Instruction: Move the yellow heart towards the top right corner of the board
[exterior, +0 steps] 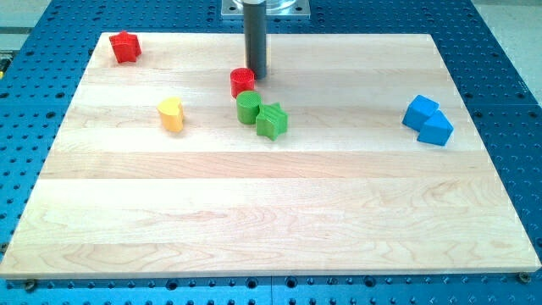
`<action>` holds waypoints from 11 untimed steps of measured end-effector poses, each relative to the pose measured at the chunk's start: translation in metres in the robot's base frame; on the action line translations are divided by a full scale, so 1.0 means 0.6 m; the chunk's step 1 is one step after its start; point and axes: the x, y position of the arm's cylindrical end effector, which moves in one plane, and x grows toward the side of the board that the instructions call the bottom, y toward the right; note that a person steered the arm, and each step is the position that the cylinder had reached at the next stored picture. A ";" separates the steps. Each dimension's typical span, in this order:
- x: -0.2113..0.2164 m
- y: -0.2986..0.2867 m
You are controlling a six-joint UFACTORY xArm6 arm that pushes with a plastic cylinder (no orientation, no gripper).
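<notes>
The yellow heart (pixel 171 114) lies on the wooden board (pixel 271 212) in its upper left part. My tip (pixel 257 74) is at the view's top centre, touching or just beside the right edge of a red round block (pixel 242 82). The tip is well to the right of the yellow heart and a little above it. A green round block (pixel 248 108) and a green star (pixel 272 121) sit together just below the red round block.
A red star (pixel 125 47) lies at the board's top left corner. Two blue blocks (pixel 428 120) sit together near the right edge. The board rests on a blue perforated table (pixel 508 85).
</notes>
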 end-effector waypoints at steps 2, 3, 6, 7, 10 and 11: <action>0.012 -0.138; 0.123 -0.301; 0.133 -0.219; 0.090 -0.166; 0.020 0.044; 0.015 0.185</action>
